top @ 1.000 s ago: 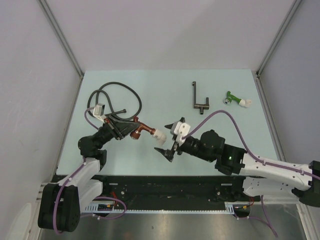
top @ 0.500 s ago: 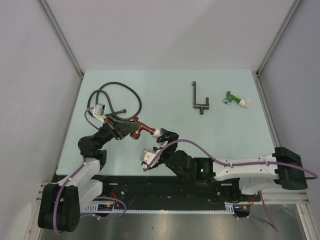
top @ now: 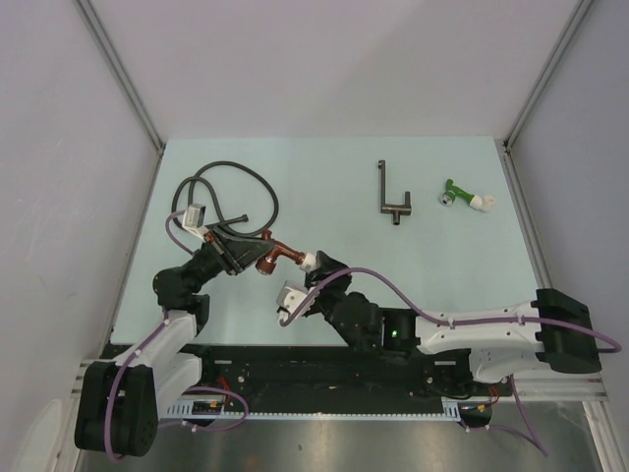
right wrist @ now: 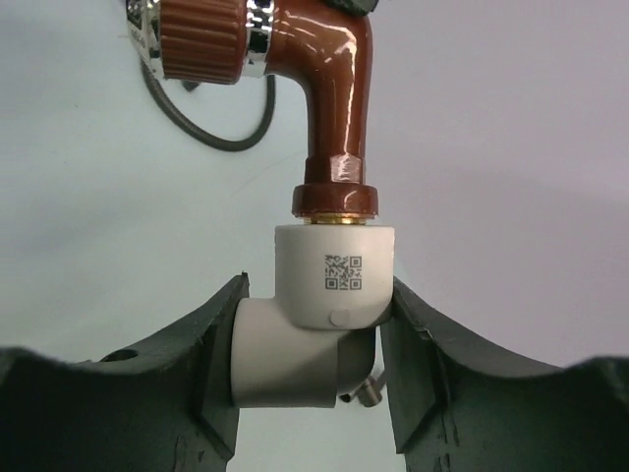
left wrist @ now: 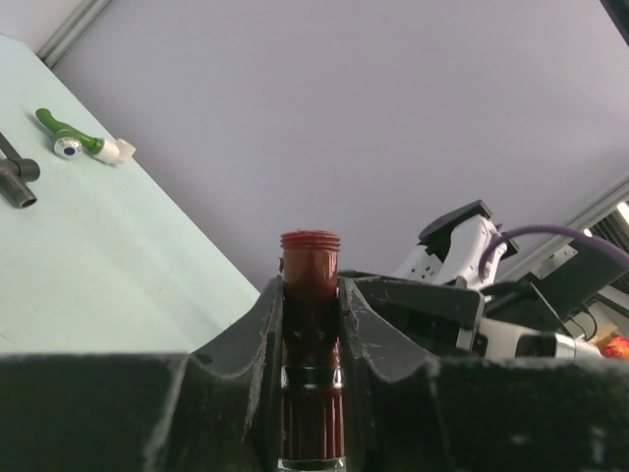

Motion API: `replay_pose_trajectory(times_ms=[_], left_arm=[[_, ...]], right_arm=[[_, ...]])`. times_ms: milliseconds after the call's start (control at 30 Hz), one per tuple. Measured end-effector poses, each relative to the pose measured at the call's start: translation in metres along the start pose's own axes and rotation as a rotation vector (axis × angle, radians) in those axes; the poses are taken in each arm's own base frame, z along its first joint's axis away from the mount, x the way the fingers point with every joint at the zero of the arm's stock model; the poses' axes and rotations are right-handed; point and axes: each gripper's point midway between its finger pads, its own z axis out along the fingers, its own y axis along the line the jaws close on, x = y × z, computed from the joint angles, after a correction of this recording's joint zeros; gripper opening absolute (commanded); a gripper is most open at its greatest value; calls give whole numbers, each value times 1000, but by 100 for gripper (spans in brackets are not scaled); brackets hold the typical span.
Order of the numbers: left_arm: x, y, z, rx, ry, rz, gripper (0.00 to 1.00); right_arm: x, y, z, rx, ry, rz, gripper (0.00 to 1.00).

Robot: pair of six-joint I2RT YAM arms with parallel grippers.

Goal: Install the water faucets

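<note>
The reddish-brown water faucet [top: 278, 255] hangs well above the table at centre left, held by its ribbed body. My left gripper [top: 254, 258] is shut on that faucet [left wrist: 311, 285], with the threaded end poking out past the fingers. Its white elbow fitting [right wrist: 316, 315] points toward my right gripper [right wrist: 313, 344], whose jaws press on both sides of the elbow. From above, the right gripper [top: 316, 267] reaches the elbow [top: 308, 261] from the near side. A green faucet [top: 460, 195] with its own white elbow lies at the far right.
A coiled black hose [top: 231, 192] lies at the back left, behind the left gripper. A dark metal T-shaped bar [top: 390, 193] lies at the back centre, left of the green faucet [left wrist: 81, 141]. White walls enclose the pale green table [top: 442, 265].
My right arm has swung from the faucet's right side round to its near side, and its wide-open jaws have closed in on the white elbow. The left arm and faucet have held still.
</note>
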Motion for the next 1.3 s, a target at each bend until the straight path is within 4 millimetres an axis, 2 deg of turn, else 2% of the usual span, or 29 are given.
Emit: replay_pose_trajectory(times_ms=[200,367,433,467,633,833,933,967,1167,1300], left_arm=[[1,-2,0,8,3,4,0],[-2,-1,1,3,-15,1,0],[-2,0,1,1,-16,0,0],[-2,0,1,0,-17,-2,0],[-4,1,1,-5,-26,-4,0],[-8,5,1,-23,-45,-15,0],[-10,7,1,-32,-55,-19,0],[-10,8,1,-34,-57,-21,0],[-9,8,1,-36,-53,-25,0],[-3,6,1,-25,-20,-17,0]], right_arm=[[-3,-1,-2,-192,-97,247,0],[-8,-3,0,-437,-189,611,0],[-17,3,-6,-559,-209,777,0],[-13,-3,-3,-583,-203,855,0],[-19,-3,-3,-771,-174,1188,0],[-22,-2,-1,-959,-109,1467,0],[-24,-1,0,-1033,-82,1564,19],[-24,-2,0,-1046,-76,1586,30],[-19,-12,3,-1003,-63,1624,68],[-6,-28,11,-841,-62,1610,80]])
